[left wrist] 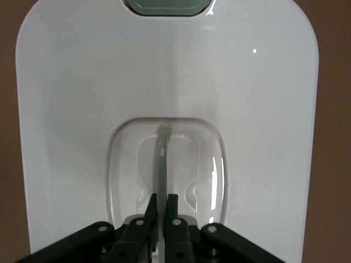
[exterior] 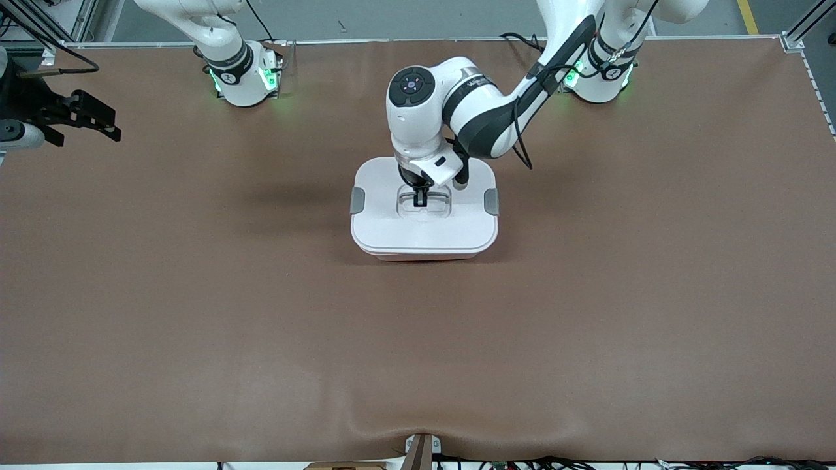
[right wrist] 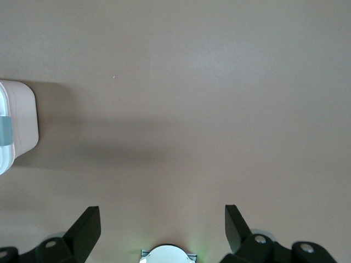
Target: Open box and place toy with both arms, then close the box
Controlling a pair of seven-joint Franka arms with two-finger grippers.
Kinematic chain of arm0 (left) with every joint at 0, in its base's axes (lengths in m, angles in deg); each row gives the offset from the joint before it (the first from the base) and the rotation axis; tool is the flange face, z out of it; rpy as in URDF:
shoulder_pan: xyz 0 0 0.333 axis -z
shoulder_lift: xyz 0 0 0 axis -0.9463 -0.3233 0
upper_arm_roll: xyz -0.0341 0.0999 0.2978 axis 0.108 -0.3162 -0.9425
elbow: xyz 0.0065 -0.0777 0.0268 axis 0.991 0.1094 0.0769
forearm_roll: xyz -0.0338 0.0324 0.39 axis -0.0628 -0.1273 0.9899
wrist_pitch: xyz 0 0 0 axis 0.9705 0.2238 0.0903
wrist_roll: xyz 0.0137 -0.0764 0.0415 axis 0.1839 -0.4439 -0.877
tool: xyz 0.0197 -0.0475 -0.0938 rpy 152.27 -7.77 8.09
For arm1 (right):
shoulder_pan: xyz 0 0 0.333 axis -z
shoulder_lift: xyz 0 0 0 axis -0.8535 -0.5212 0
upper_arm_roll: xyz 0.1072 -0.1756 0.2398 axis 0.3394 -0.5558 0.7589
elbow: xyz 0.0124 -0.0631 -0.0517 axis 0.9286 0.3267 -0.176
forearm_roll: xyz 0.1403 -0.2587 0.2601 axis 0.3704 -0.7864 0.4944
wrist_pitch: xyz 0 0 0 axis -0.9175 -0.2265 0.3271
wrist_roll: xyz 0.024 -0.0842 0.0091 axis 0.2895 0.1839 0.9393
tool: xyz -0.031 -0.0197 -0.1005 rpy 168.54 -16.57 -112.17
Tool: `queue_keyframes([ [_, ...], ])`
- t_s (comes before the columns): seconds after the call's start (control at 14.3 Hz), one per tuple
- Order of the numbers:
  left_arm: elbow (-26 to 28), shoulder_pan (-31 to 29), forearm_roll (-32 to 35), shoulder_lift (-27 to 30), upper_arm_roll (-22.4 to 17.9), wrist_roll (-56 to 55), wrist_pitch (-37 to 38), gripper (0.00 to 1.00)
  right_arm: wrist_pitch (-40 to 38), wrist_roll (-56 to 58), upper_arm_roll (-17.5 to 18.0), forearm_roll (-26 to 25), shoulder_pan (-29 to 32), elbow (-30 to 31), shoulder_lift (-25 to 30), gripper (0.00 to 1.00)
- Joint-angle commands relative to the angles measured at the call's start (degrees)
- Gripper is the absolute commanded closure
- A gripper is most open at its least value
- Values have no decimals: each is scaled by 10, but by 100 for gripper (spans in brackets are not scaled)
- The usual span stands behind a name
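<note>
Left gripper (left wrist: 162, 211) sits straight down in the box (exterior: 424, 225) lid's recess, apparently clenched on the handle (left wrist: 163, 159) bar along the lid's long axis; right gripper (right wrist: 163, 230) waits spread, toward its end of the table.

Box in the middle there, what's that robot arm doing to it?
The left gripper is pinching the thin handle in the dip of the white lid of the box, which sits shut on the brown table. The right gripper waits open over bare table at the right arm's end. No toy shows anywhere.
</note>
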Motion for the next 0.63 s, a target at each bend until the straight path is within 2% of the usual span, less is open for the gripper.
queue_keyframes([
  [0.0,11,0,14,3,0,2,-5,100,-8,2,6,-6,13,-52,-30,0],
  [0.21,9,0,14,1,0,2,-6,100,-33,2,6,-5,13,-99,-61,0],
  [0.56,5,-3,10,1,1,-9,-5,100,-34,1,6,-6,11,-100,-63,0],
])
